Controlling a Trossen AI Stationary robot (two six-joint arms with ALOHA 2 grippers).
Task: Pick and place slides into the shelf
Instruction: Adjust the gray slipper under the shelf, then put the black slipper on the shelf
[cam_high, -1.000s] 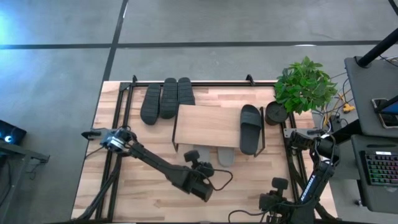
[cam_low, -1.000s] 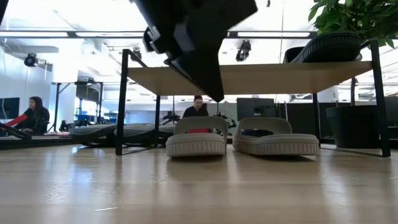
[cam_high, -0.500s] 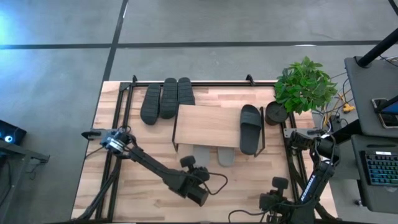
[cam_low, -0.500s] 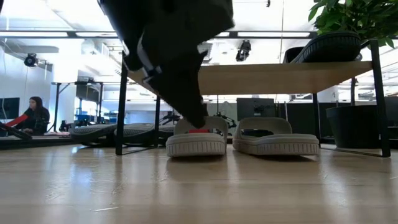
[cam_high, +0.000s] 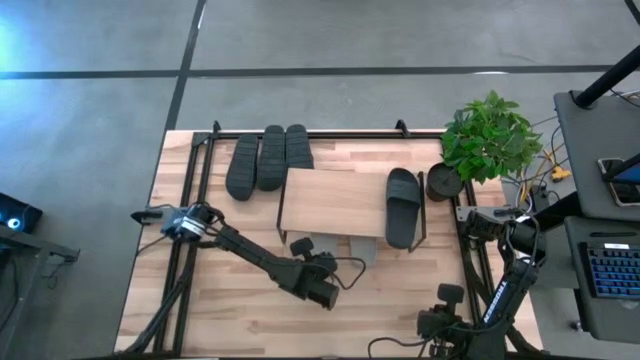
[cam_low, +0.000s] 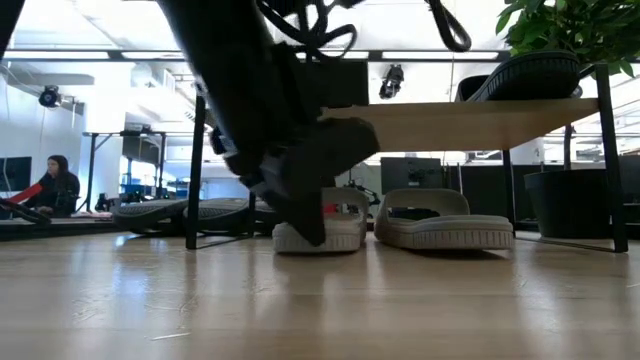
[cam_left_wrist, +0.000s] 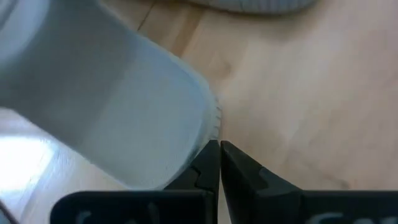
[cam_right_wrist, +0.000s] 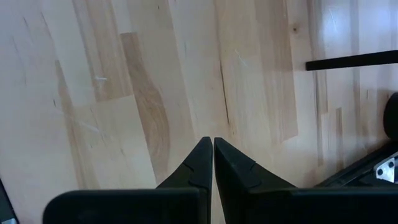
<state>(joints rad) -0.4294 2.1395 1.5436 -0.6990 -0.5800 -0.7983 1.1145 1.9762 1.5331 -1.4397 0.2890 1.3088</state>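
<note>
The shelf (cam_high: 330, 200) stands mid-table with one dark slide (cam_high: 403, 205) lying on its top board (cam_low: 450, 122). Two light grey slides (cam_low: 335, 228) (cam_low: 443, 225) rest on their soles on the table under it. Three dark slides (cam_high: 265, 160) lie side by side at the far left. My left gripper (cam_left_wrist: 219, 149) is shut and slants down to table level at the near end of the left light grey slide (cam_left_wrist: 112, 106). My right gripper (cam_right_wrist: 214, 146) is shut and hangs over bare wood at the near right. My left gripper's shut fingertips (cam_left_wrist: 210, 155) stand right beside the sole edge (cam_left_wrist: 211, 118) at the near end of the left light grey slide, coming in slanted from the near side. I cannot tell whether they touch it. The slide lies flat on the table.
A potted plant (cam_high: 490, 135) stands at the far right corner beside the shelf. The black table frame runs along the left and right edges. Bare wood lies in front of the shelf. A person sits in the room (cam_low: 55, 185) beyond the table.
My left gripper has dropped from shelf-board height to the table top at the near end of the left light grey slide, rolling a little on the way. Its fingers have stayed shut.
</note>
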